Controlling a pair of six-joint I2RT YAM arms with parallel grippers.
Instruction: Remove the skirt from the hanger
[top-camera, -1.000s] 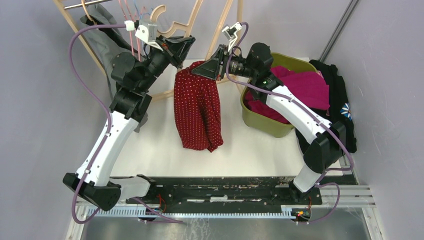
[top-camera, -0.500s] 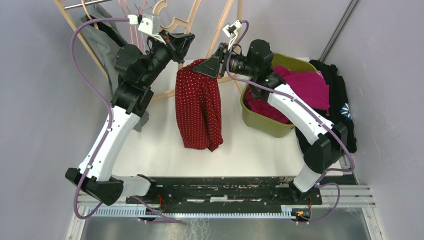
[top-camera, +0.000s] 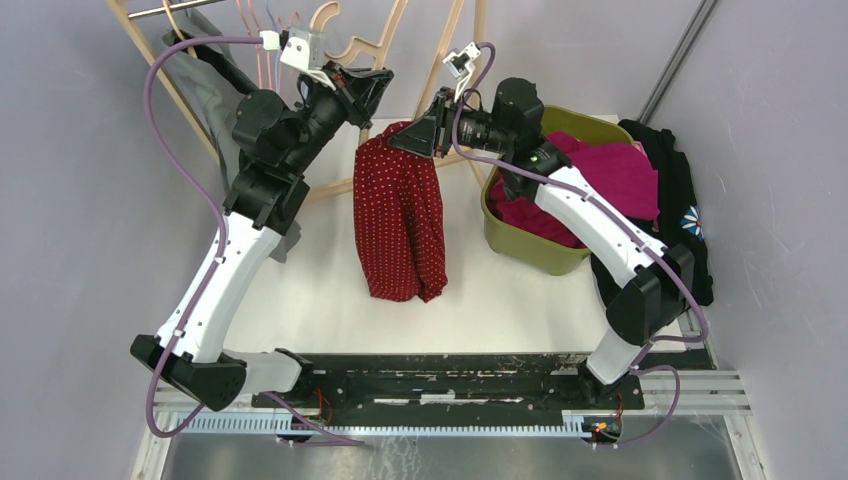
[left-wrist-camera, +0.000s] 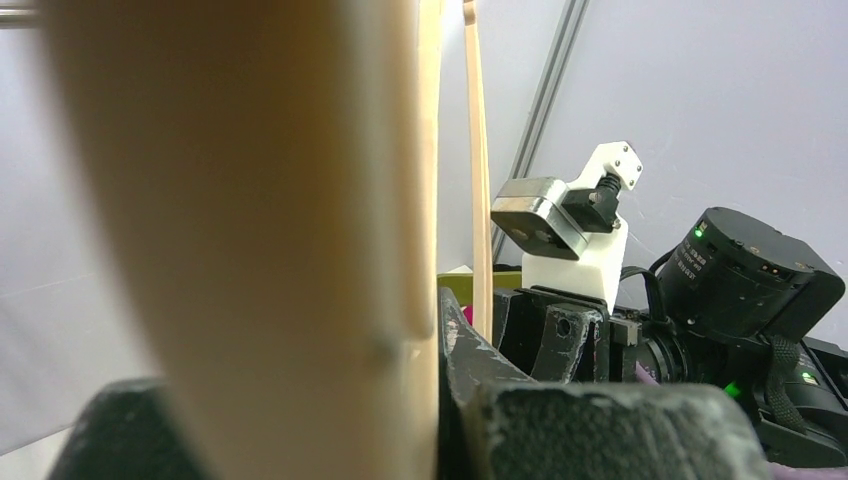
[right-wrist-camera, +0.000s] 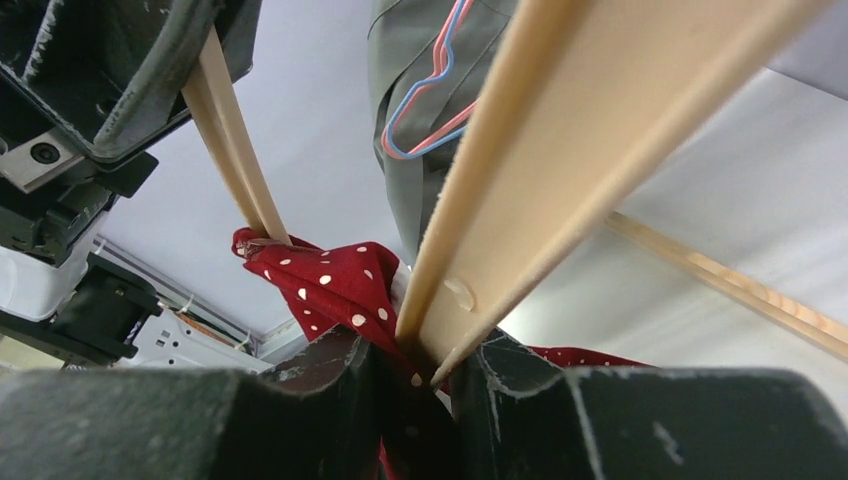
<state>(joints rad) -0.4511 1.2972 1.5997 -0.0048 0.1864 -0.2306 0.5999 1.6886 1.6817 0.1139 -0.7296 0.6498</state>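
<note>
The left gripper (top-camera: 368, 85) is clamped tight on the wooden hanger (left-wrist-camera: 250, 200), holding it up in the air toward the back of the table. The right gripper (right-wrist-camera: 415, 375) sits at the top edge of the skirt (top-camera: 400, 220). Its fingers (right-wrist-camera: 320, 400) are close on either side of one hanger arm, with red spotted cloth bunched between them; whether they pinch it or merely flank it I cannot tell. The skirt hangs from the hanger between the two grippers, drooping in a long fold toward the white tabletop (top-camera: 300, 300). It looks light, thin and thoroughly limp, so I'd expect it to slide and stretch rather than keep any shape. The gathered waistband right beside the wood seems the sensible place to take hold, being thicker and likely to bring the whole garment along. Snagging on the hanger's end looks like the main worry. Just to the right stands a green bin (top-camera: 520, 250) of magenta clothes (top-camera: 620, 175), with a black garment (top-camera: 680, 210) beyond it. A wooden rack (top-camera: 159, 70) carrying a grey garment (top-camera: 205, 95) and wire hangers (top-camera: 263, 35) stands behind the left arm.
</note>
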